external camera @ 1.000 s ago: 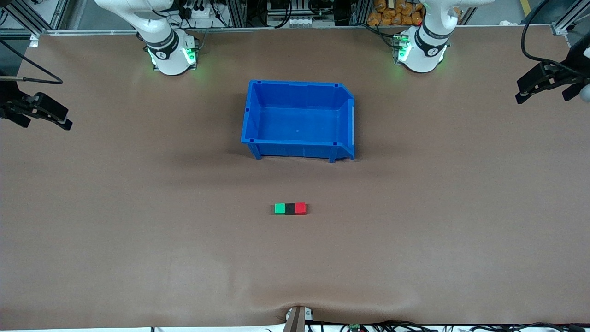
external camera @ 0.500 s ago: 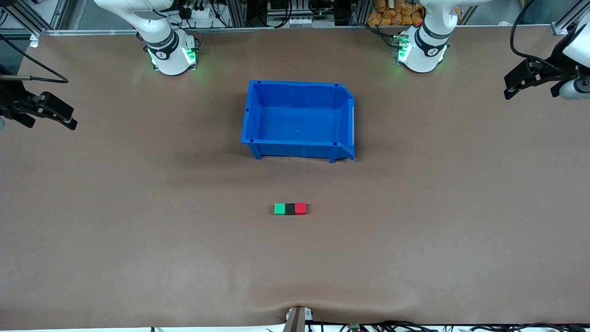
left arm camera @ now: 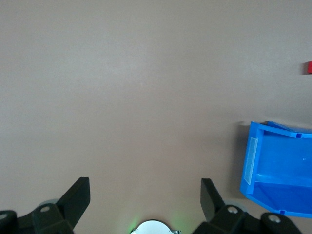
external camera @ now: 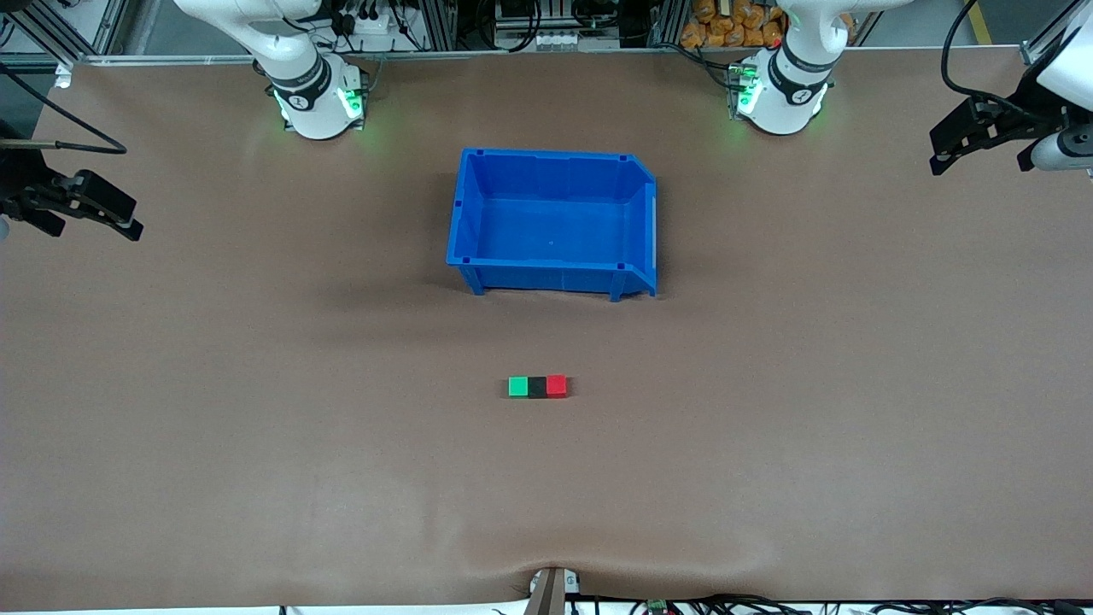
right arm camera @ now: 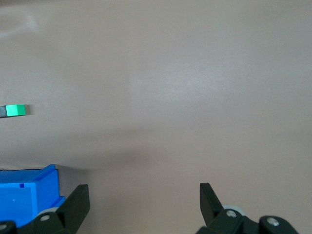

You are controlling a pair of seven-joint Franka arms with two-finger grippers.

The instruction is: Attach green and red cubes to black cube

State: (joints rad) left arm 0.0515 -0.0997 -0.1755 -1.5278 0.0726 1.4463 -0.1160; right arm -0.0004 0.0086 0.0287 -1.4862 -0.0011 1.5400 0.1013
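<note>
A: Front view?
B: The green cube [external camera: 517, 387], black cube [external camera: 536, 387] and red cube [external camera: 556, 386] touch in a row, black between, at 6 o'clock from the blue bin [external camera: 468, 222]. The left gripper [external camera: 961, 147] and right gripper [external camera: 107, 213], both spread wide and empty, hang over the table's ends, well apart from the cubes.

A: Left wrist view?
B: Open fingers [left arm camera: 76, 197]; red cube [left arm camera: 309, 67] at 2 o'clock.

A: Right wrist view?
B: Open fingers [right arm camera: 77, 204]; green cube [right arm camera: 18, 110] at 9 o'clock.
</note>
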